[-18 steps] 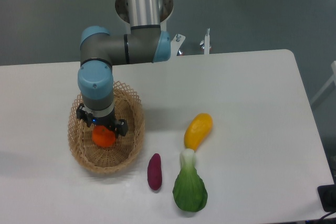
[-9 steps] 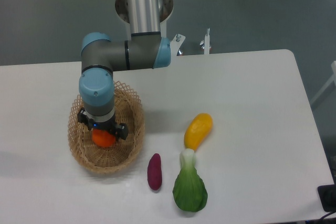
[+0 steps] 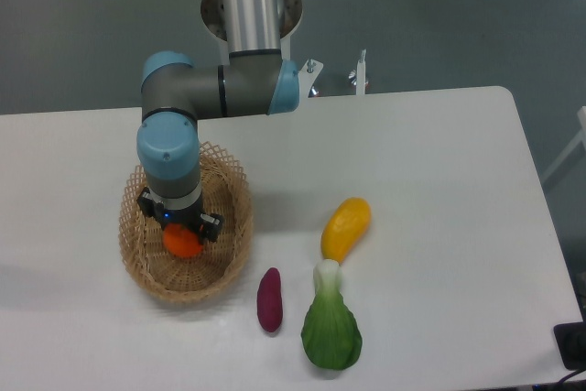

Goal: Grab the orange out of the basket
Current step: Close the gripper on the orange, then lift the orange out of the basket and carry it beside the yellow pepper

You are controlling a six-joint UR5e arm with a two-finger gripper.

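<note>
The orange (image 3: 183, 243) lies inside the oval wicker basket (image 3: 137, 254) at the table's left. Only its lower front part shows below my wrist. My gripper (image 3: 182, 229) points straight down into the basket, directly over the orange and down at its level. Black gripper parts stick out on either side of the fruit. The fingertips are hidden under the wrist and behind the orange, so I cannot tell whether they are pressed on it.
A yellow-orange mango-like fruit (image 3: 346, 228), a purple sweet potato (image 3: 269, 298) and a green bok choy (image 3: 330, 329) lie on the white table to the right of the basket. The arm's base (image 3: 249, 6) stands behind the table's far edge.
My wrist and gripper have sunk slightly lower into the basket over the orange. The orange has stayed almost in place.
</note>
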